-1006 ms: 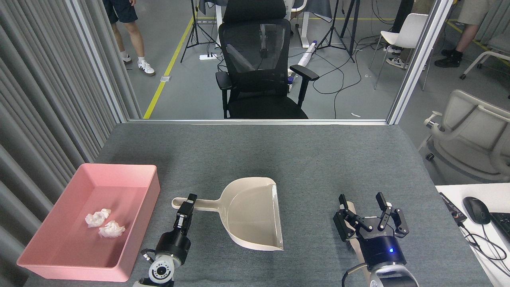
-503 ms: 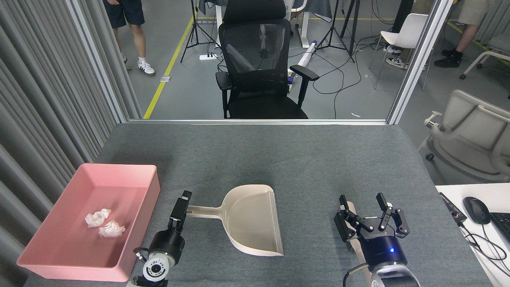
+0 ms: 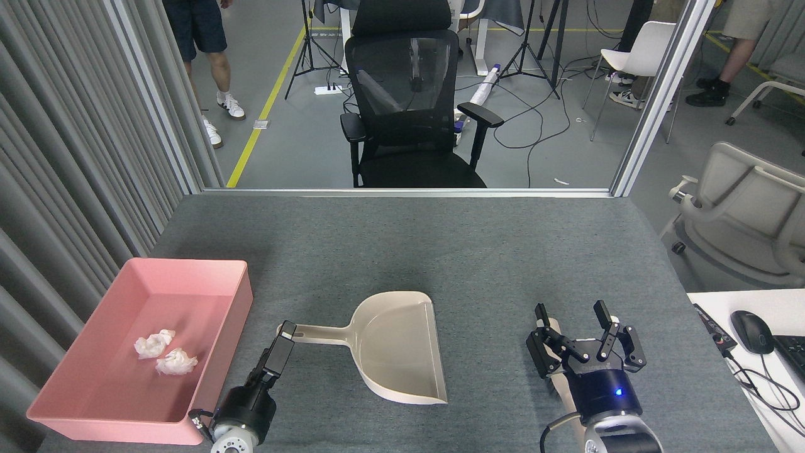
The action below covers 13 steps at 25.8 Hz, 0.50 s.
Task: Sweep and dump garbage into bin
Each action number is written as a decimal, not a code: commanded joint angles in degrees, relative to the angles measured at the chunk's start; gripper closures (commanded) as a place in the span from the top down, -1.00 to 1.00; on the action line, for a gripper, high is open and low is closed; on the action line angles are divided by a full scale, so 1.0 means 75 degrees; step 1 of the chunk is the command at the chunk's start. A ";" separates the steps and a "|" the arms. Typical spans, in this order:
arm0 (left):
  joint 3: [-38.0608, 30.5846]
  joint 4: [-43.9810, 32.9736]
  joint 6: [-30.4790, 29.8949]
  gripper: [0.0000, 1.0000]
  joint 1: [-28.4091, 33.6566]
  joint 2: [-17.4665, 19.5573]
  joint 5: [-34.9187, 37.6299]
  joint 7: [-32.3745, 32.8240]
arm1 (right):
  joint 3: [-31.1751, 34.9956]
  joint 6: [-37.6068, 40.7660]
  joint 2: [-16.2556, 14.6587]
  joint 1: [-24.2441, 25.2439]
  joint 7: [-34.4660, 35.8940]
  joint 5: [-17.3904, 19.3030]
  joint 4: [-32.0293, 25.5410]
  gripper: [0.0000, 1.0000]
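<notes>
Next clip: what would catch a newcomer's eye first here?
The pink bin at the table's near left corner, with two white garbage wads lying inside. Then the beige dustpan lying mid-table, its handle pointing toward the left gripper, and the right gripper open to its right.

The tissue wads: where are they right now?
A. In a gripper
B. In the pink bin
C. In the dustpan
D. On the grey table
B. Both tissue wads lie on the floor of the pink bin, while the dustpan is empty on the table and neither gripper holds them.
</notes>
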State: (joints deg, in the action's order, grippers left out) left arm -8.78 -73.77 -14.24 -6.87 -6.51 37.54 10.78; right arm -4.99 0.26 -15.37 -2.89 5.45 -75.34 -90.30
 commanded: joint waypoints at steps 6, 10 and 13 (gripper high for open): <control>0.0609 -0.2035 -0.0034 0.97 0.1338 0.0189 0.1124 -0.0171 | -0.0002 -0.0034 0.0058 -0.0119 -0.0516 -0.0009 -0.0124 0.98; 0.0597 -0.2445 -0.0292 0.98 0.1327 0.0259 0.2283 -0.0745 | -0.0026 -0.0046 0.0058 -0.0318 -0.0399 -0.0126 0.0450 0.98; 0.0562 -0.2222 -0.0784 0.98 0.1303 0.0540 0.3690 -0.1202 | -0.0026 -0.0046 0.0022 -0.0435 -0.0024 -0.0243 0.0662 0.98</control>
State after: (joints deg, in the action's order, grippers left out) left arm -4.49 -90.87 -17.38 2.91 -3.88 56.37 4.79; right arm -5.15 -0.06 -15.01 -5.38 2.80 -76.33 -87.17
